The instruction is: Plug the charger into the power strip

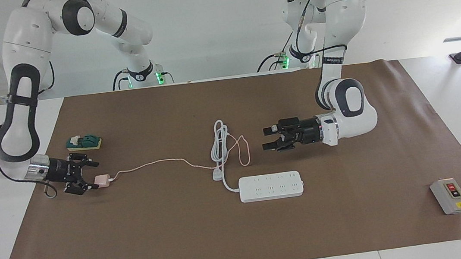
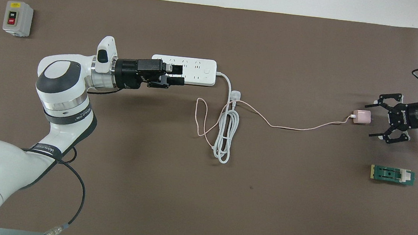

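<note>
- Facing view: I see a brown mat (image 1: 242,232) on a white table, with the power strip (image 1: 271,186) mid-mat and the charger (image 1: 102,180) toward the right arm's end. The right gripper (image 1: 90,176) is low, fingers apart around the charger; contact is unclear.
- Overhead view: the left gripper (image 2: 180,75), fingers apart, covers part of the power strip (image 2: 198,71); the right gripper (image 2: 374,120) brackets the charger (image 2: 362,117).

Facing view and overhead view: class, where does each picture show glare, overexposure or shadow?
Facing view: a window area beyond the table edge at the left arm's end is blown out white; green lights glow at both arm bases. Overhead view: even light, with a soft shadow on the brown mat beneath the left arm, and no glare on the power strip.
</note>
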Robot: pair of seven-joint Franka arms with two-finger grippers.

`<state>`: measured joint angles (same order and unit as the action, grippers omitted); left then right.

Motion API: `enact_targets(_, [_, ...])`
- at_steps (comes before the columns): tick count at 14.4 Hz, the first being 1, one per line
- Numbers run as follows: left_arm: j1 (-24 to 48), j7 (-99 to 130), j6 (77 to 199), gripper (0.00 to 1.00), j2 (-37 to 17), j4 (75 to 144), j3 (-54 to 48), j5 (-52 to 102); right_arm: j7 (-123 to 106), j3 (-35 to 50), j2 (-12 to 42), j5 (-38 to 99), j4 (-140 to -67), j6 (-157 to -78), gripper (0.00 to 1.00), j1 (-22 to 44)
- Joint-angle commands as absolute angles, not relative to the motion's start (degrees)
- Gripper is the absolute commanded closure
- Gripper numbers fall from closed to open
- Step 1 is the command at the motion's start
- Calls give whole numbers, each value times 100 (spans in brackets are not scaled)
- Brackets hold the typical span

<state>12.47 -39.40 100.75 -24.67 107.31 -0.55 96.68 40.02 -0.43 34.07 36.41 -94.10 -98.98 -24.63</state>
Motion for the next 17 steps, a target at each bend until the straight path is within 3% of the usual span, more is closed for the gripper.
enact_targets(1, [1467,-3666,10318,0,-2364,10863,26,9826,3850,17,3612,3858,-9211,-9931,0,-2531])
enact_targets(5, [1494,-3665,10292,0,-2382,10846,18,9923,3640,18,3770,3885,-9246,-10081,2,-2549])
enact_targets(6, [1494,-3665,10266,0,-2399,10846,9,9975,3613,18,3805,3893,-9246,-10081,12,-2566])
enact_targets(8, [1503,-3665,10213,0,-2417,10819,9,10002,3612,18,3814,4025,-9246,-10072,75,-2549])
enact_targets(9, [1573,-3691,10178,0,-2426,10819,9,10019,3612,18,3814,4043,-9255,-10064,100,-2531])
enact_targets(13, [1652,-3779,10143,0,-2487,10793,9,10090,3691,44,3753,4052,-9220,-10011,100,-2514])
enact_targets(17, [1749,-4052,10090,0,-2549,10784,18,10169,4532,79,3306,4113,-9027,-9757,100,-2067])
